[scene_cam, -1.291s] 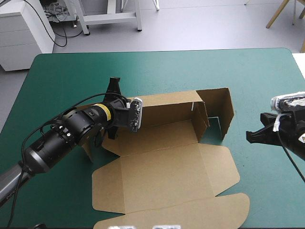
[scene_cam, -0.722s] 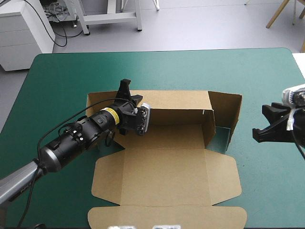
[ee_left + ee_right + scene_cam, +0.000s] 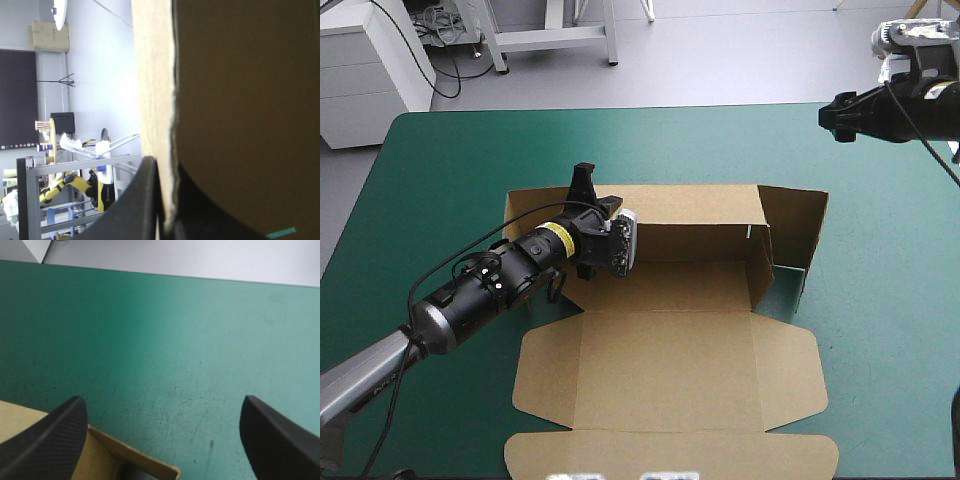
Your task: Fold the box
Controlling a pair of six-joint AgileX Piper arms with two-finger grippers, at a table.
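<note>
- High view: the wide teal-green counter [image 3: 450, 170] fills most of the frame. The brown cut-cardboard box [image 3: 665, 370] sits at its middle, with the base and near flaps flat toward the bottom edge. The back wall and the right-hand end wall stand upright.
- The box looks light and fairly stiff. It is a thin sheet that should hinge easily at its creases but may buckle or spring back if pushed mid-panel. In my judgement the best hold is a free top edge close to a crease.
- The left tool [image 3: 583, 185], two broad black fins left of centre, is clamped on the back wall's top edge near its left end. In the left wrist view the board edge runs between its fingers [image 3: 142, 200], which are all but together.
- The right tool [image 3: 835, 108], at upper right, hangs well apart from the box and holds nothing. In the right wrist view its fingers stand wide apart at the bottom corners.
</note>
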